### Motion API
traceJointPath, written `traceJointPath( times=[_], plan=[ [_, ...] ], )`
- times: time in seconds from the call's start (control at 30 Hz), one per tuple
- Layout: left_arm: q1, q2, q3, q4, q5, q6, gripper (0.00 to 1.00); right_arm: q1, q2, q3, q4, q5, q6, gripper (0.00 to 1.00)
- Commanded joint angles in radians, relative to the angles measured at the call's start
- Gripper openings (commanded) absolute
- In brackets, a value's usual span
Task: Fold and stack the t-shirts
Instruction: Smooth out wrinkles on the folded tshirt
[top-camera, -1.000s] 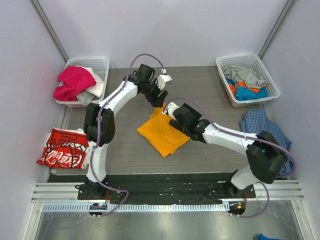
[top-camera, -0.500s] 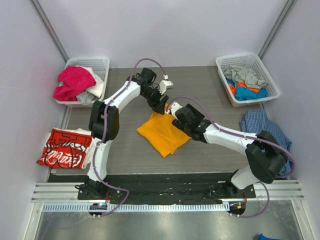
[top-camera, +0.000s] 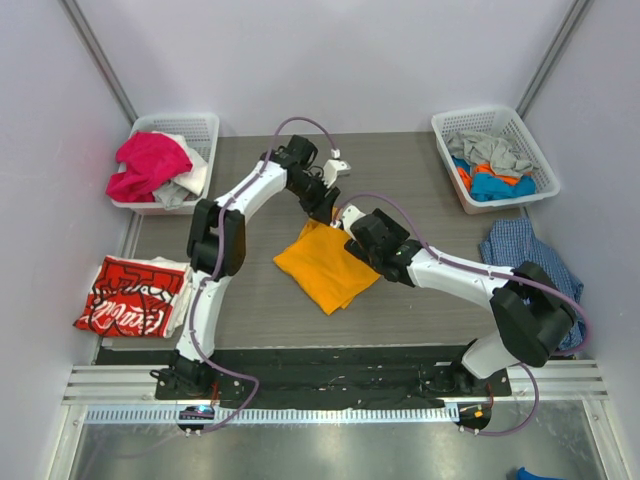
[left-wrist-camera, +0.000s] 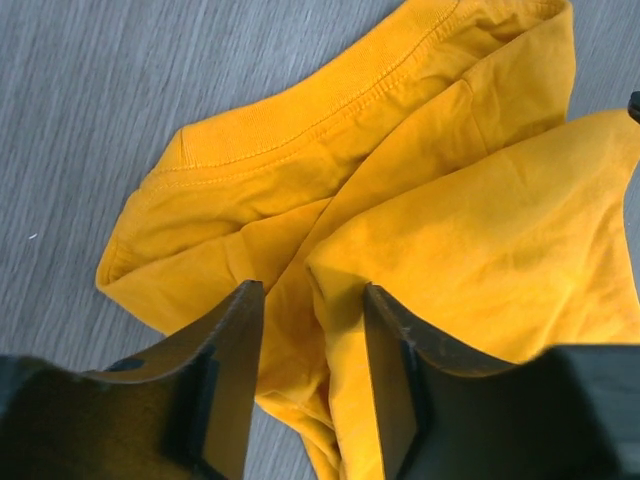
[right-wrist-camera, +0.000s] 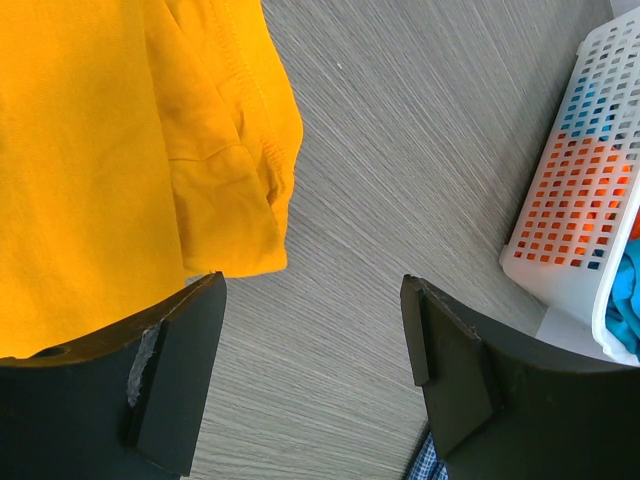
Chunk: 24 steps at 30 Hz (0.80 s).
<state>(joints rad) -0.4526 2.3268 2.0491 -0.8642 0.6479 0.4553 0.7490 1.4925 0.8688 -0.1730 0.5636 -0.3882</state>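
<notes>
The orange t-shirt (top-camera: 325, 265) lies bunched in the middle of the table (top-camera: 400, 160), with the left fingers (left-wrist-camera: 230, 360) partly apart astride a raised fold at its far corner, not yet pinching. They should seat low enough to catch every layer before clenching. The right fingers (right-wrist-camera: 180, 370), wide apart and empty beside the shirt's edge, need a matching hold.

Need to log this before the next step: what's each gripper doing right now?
Left gripper: open, jaws astride a fold of the orange shirt.
Right gripper: open, holding nothing.
</notes>
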Motion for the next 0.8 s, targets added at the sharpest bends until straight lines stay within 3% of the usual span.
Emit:
traceJointPath(
  times=[0.0, 0.17, 0.3, 0.33, 0.77],
  plan=[
    [-0.012, 0.023, 0.046, -0.006, 0.013, -0.004, 0.45, 0.000, -0.005, -0.010, 0.033, 0.016, 0.022, 0.78],
    [-0.015, 0.029, 0.045, 0.001, 0.007, -0.009, 0.32, -0.003, -0.008, -0.014, 0.038, 0.018, 0.020, 0.78],
    [-0.017, 0.014, 0.037, 0.028, 0.003, -0.036, 0.02, -0.003, -0.002, -0.019, 0.041, 0.018, 0.020, 0.77],
    [-0.015, 0.002, 0.037, 0.033, 0.002, -0.041, 0.00, -0.002, 0.000, -0.019, 0.041, 0.016, 0.022, 0.77],
    [-0.017, -0.116, 0.019, 0.068, -0.004, -0.070, 0.00, -0.005, 0.020, -0.028, 0.040, 0.012, 0.025, 0.77]
  ],
)
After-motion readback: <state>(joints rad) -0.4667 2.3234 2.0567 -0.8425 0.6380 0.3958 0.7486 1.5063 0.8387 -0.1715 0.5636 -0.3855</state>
